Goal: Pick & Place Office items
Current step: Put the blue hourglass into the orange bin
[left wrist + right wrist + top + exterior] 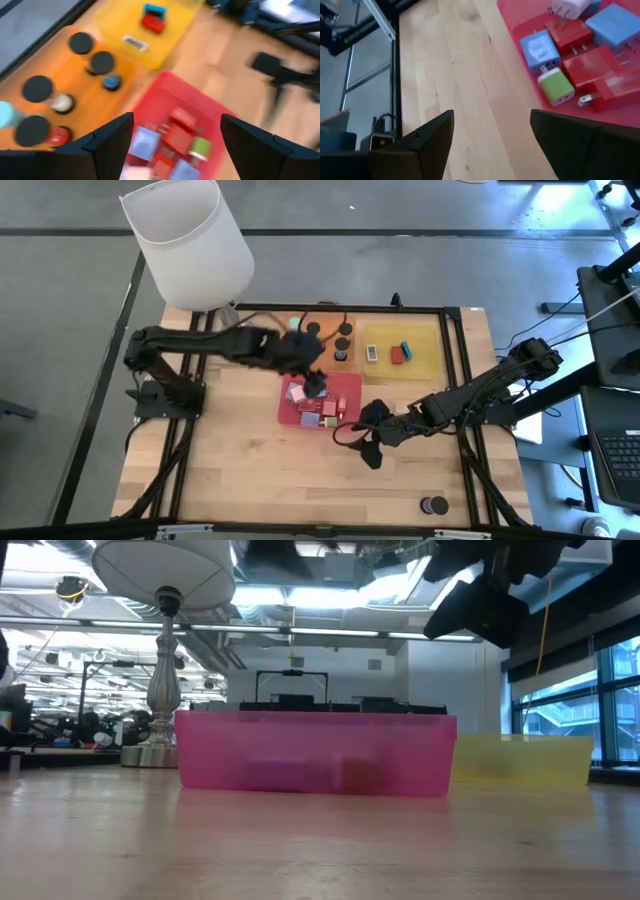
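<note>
At the near edge of the table (250, 470), a lone short black cylinder (433, 506) lies well apart from everything else. Farther in, the right gripper (368, 450) hovers over bare wood just beside the red tray (350, 385), its fingers (432, 135) spread wide with nothing between them. Inside that tray sit red blocks (568, 32), lavender-blue blocks (540, 50), a green block (556, 86) and a pink one (297, 392). Over the tray's far end hangs the left gripper (315, 383), fingers (107, 142) wide apart and empty. Beyond, the orange tray (65, 75) holds more black cylinders (102, 62), and the yellow tray (425, 360) holds a white rectangle (371, 353), a red one (397, 354) and a teal one (407, 348). At the far left corner stands the white-shaded lamp (190, 240).
</note>
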Tool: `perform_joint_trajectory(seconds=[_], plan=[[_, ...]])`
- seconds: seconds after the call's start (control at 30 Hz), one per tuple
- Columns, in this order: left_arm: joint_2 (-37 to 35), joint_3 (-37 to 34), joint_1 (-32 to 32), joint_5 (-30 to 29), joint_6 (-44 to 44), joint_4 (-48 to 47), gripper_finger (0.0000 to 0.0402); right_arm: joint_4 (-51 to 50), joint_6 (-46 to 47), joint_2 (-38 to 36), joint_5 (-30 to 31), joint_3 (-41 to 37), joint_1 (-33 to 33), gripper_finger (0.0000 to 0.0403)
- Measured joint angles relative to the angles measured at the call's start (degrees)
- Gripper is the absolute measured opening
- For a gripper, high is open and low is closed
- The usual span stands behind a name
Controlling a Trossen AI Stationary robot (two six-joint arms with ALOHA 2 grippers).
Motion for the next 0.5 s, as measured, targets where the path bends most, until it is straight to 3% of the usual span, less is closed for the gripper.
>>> perform_joint_trajectory(seconds=[0.1,0.27,0.5], plan=[[-2.0,0.0,-5.9,-3.2,-3.1,0.1,0.0294,1.0,1.3,0.0,1.4,0.0,0.0,0.0265],[-3.9,0.0,-14.9,-10.6,-8.2,0.1,0.0294,2.8,11.4,0.0,2.1,0.0,0.0,0.0265],[-4.0,0.0,-24.0,-17.8,-15.7,0.1,0.0294,6.3,18.4,0.0,3.4,0.0,-0.8,0.0265]])
